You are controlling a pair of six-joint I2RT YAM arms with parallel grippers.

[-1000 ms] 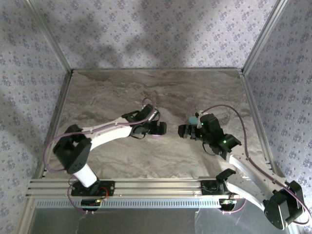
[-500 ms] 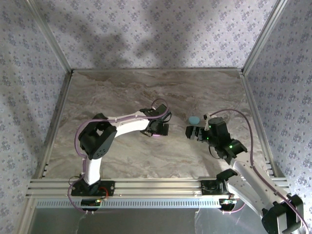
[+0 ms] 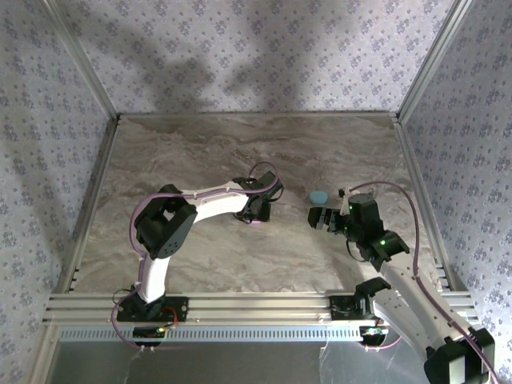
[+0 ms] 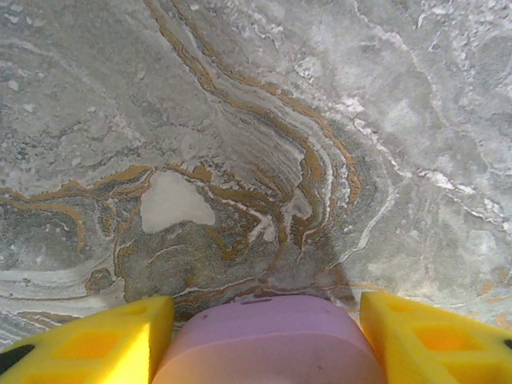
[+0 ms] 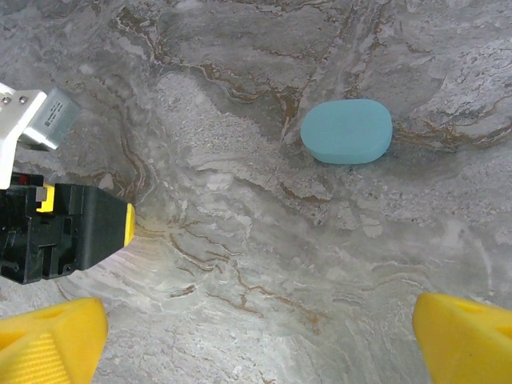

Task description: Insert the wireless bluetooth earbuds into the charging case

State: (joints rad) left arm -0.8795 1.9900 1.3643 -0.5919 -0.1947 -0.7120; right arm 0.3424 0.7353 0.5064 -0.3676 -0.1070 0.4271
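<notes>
Nearby, right end effector gapes before teal case; left end effector straddles pink case, grip unclear.

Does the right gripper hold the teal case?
No, the teal case lies apart, beyond the open right gripper.

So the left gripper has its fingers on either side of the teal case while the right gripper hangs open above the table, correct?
Not quite. The left gripper has the pink case between its fingers, not the teal one; the left wrist view shows it. The teal case lies alone on the table, and the right gripper does hang open above the table.
</notes>
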